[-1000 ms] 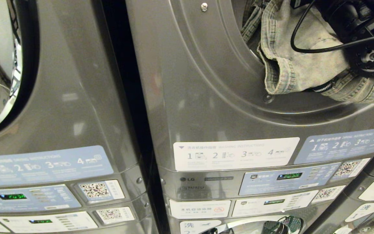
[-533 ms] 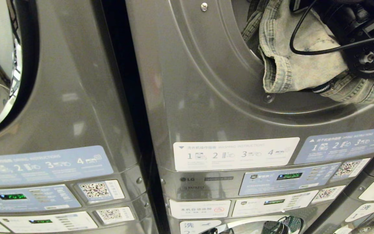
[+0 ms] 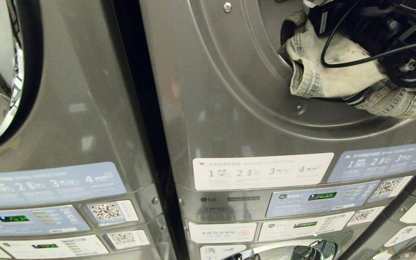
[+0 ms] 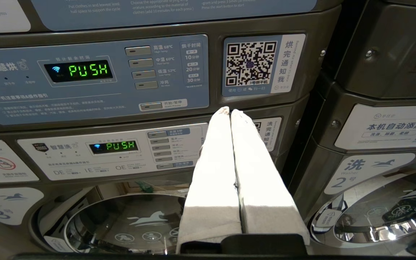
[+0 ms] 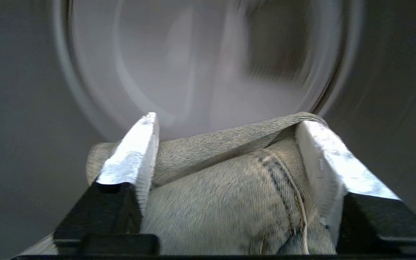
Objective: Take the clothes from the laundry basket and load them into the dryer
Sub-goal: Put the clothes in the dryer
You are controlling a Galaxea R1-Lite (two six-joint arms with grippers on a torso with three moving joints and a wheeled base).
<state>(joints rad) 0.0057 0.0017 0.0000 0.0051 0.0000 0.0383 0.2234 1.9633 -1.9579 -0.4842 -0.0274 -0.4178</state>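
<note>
Reaching into the round opening of the grey metal dryer point(image 3: 229, 108), my right gripper point(image 5: 226, 144) has its two pale fingers point(image 5: 135, 151) spread wide apart, with a bundle of faded, light-washed denim clothing point(image 5: 229, 202) lying between them. The fabric fills the gap and touches the inner face of each finger, yet the jaws are parted rather than pressing, so the cloth sits loose and released. Beyond the fingertips the pale inside of the drum point(image 5: 200, 72) is smeared with blur, and I cannot make out any detail in there.

From my head, the black right arm point(image 3: 392, 39) comes in at the upper right, its black cable point(image 3: 341, 65) looping over the garment. The denim clothing point(image 3: 338, 76) is draped across the lower lip of the door opening, partly inside and partly hanging over the rim, with a folded hem on the left and a rumpled waistband trailing toward the right. Below the opening sit a white instruction sticker point(image 3: 262, 170) and a pale blue control panel with a green display point(image 3: 321, 196). A second grey machine point(image 3: 67, 126) stands just beside this one on my left.

My left gripper point(image 4: 229, 112) is parked low in front of the stacked machines, its two white-wrapped fingers point(image 4: 215, 162) pressed flat together with nothing between them, pointing toward a blue panel reading PUSH in green letters point(image 4: 89, 70) and a QR code sticker point(image 4: 251, 63).
</note>
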